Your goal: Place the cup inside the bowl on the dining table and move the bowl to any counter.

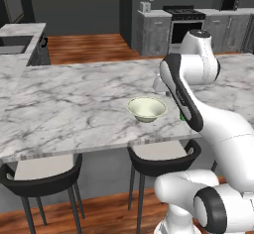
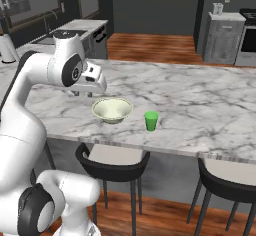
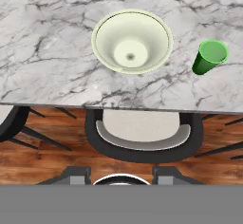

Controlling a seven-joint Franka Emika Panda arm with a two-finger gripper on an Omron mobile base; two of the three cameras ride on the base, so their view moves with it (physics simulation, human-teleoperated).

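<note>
A: Your hand hangs above the near edge of the surface, up and to the left of the bowl as the right base view has it. Its two dark fingertips show at the bottom of the hand view, spread apart with nothing between them. Whether that counts as fully released, I cannot tell; it grips nothing.

B: Noted. Bowl contents?

A: You can read that from the hand view: the bowl sits upright, interior bare, pale cream-green down to the round base. The left base view agrees, the bowl being near the front edge of the marble.

B: And the cup?

A: The cup stands upright on the same marble surface, beside the bowl and apart from it, not touching. In the hand view the cup lies to the right of the bowl, its mouth open; I see only green inside.

B: Anything below the edge?

A: A dark stool with a pale seat is tucked under the surface directly beneath the bowl. A second stool stands further along. Wooden floor beneath.
</note>
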